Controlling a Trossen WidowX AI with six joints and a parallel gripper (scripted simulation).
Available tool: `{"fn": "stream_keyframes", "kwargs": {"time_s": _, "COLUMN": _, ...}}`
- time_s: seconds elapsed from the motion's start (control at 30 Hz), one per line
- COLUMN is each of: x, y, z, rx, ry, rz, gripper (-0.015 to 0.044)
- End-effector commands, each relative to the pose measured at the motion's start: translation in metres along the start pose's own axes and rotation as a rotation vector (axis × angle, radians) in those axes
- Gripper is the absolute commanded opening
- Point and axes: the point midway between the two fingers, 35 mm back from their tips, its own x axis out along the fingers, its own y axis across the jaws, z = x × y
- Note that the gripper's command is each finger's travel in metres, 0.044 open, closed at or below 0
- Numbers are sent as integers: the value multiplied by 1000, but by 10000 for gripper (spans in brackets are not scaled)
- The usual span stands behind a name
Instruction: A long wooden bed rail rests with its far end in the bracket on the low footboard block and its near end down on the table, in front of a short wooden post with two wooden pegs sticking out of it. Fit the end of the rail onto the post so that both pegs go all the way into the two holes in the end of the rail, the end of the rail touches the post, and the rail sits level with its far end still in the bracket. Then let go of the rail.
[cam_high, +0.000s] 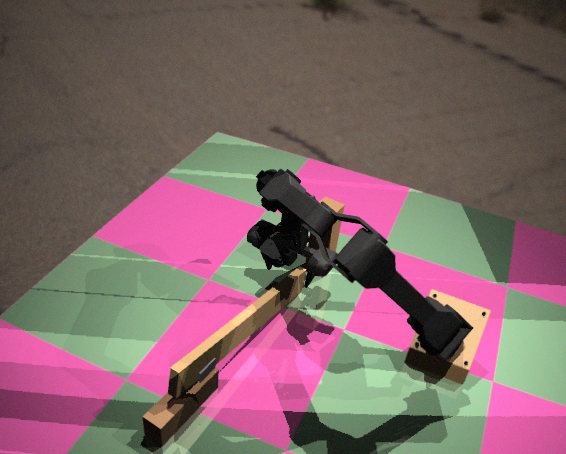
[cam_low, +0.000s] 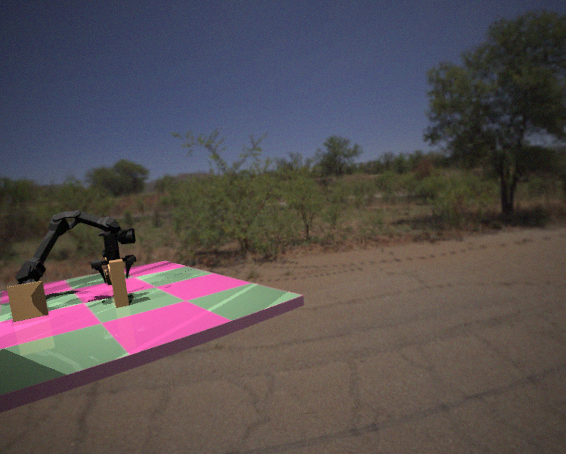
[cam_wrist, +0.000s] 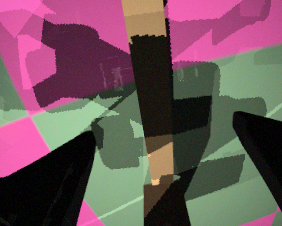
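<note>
The rail (cam_high: 235, 327) slopes from the footboard block (cam_high: 170, 416) down to the checkered table (cam_high: 175, 220), its near end on the surface just before the post (cam_high: 334, 225). The gripper (cam_high: 292, 260) hangs over that end, fingers spread wide on either side, holding nothing; whether they touch the wood is hard to tell.

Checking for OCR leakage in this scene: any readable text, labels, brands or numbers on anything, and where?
None readable in any view.
Rail: bare wood; only a small grey metal piece near the footboard block, unmarked.
Post: bare wood.
Base plate: only dark screw dots.
Arm and open pincer: plain black.
Table: pink and green squares only.
</note>
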Motion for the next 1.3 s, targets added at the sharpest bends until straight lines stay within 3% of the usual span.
{"fn": "stream_keyframes", "kwargs": {"time_s": 0.0, "x": 8, "y": 1, "z": 0, "rx": 8, "ry": -6, "rz": 4, "gripper": 440}}
{"fn": "stream_keyframes", "kwargs": {"time_s": 0.97, "x": 51, "y": 4, "z": 1, "rx": 7, "ry": -10, "rz": 4, "gripper": 440}}
{"fn": "stream_keyframes", "kwargs": {"time_s": 1.27, "x": 51, "y": 4, "z": 1, "rx": 7, "ry": -10, "rz": 4, "gripper": 204}}
